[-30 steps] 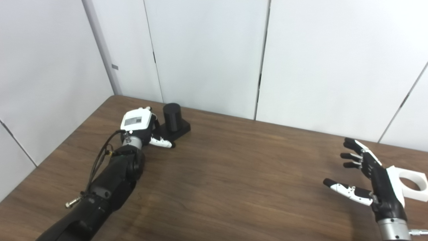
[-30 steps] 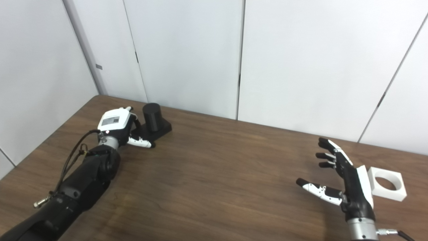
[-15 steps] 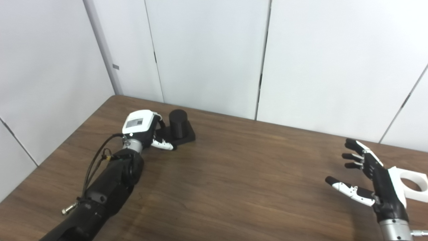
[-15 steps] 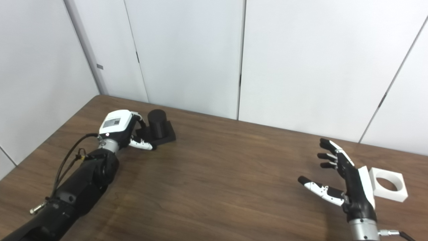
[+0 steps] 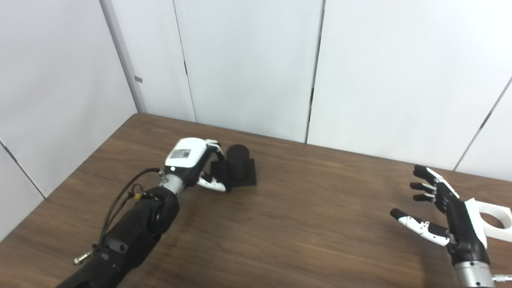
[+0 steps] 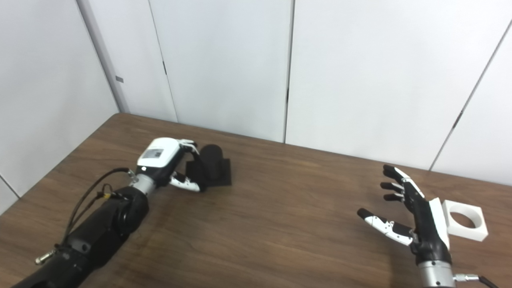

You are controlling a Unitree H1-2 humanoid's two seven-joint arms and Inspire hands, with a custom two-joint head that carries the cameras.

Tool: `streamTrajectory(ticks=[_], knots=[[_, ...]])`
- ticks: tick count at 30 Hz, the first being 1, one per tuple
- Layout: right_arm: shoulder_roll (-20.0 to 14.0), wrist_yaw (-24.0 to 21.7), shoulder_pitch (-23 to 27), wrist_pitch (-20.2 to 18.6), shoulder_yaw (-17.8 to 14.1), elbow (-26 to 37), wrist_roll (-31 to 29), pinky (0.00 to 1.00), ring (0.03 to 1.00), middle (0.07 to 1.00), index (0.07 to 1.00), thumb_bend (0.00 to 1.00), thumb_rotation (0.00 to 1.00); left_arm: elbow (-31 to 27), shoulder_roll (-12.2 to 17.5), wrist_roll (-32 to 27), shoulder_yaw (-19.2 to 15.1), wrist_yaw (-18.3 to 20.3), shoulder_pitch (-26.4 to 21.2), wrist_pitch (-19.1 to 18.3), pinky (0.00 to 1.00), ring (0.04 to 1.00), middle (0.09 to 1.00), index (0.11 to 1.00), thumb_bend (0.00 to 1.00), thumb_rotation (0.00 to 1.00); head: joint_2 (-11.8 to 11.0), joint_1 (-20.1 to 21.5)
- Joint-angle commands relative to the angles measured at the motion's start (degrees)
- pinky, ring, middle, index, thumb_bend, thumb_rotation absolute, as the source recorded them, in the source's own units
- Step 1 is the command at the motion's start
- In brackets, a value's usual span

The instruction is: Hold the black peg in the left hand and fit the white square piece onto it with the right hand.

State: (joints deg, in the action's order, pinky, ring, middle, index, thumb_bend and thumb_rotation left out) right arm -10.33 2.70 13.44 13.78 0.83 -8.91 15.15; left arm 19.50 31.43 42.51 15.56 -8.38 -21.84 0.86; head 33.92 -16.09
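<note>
The black peg (image 6: 211, 162) (a short upright cylinder on a flat square base) is held at its base by the left hand (image 6: 166, 165), at the far left of the table (image 6: 272, 208). The fingers are closed over the left edge of the base, with the thumb (image 6: 186, 184) pressed along its near side; whether the base is lifted clear of the table or resting on it cannot be told from either view. The base is gripped rather than the cylinder, presumably so that the cylinder is left free all round to receive the other part. The white square piece (image 6: 464, 220) lies flat on the table at the far right, with its round hole facing upward. The right hand (image 6: 416, 218) is placed just to the left of it, empty, fingers spread and thumb extended toward the left; the back of the hand is turned toward the piece, and contact between them cannot be confirmed. The peg and the piece are well apart, with bare table between them. It is judged that the peg has been secured while the piece has not yet been grasped. A grip by the outer edges would be required, so that the hole is kept unobstructed for fitting.
</note>
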Motion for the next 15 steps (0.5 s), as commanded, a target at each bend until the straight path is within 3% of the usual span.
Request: streamTrajectory(ticks=[1,15], knots=[[-0.41,0.89,2.54,2.39,-0.30,0.81,-0.19,0.65,0.746,0.833,0.829,0.60,0.25,-2.13,0.51,0.49,-0.15,0.24,-1.84,1.34,0.64,0.835,0.843,0.485,0.53,0.06,0.20,0.48],[0.35,1.51,3.16,3.27,0.08,0.31,0.17,0.64,0.740,0.832,0.828,0.62,0.28,-5.52,-0.59,0.53,2.99,5.59,-2.07,6.87,0.61,0.840,0.854,0.484,0.53,0.06,1.99,5.55]])
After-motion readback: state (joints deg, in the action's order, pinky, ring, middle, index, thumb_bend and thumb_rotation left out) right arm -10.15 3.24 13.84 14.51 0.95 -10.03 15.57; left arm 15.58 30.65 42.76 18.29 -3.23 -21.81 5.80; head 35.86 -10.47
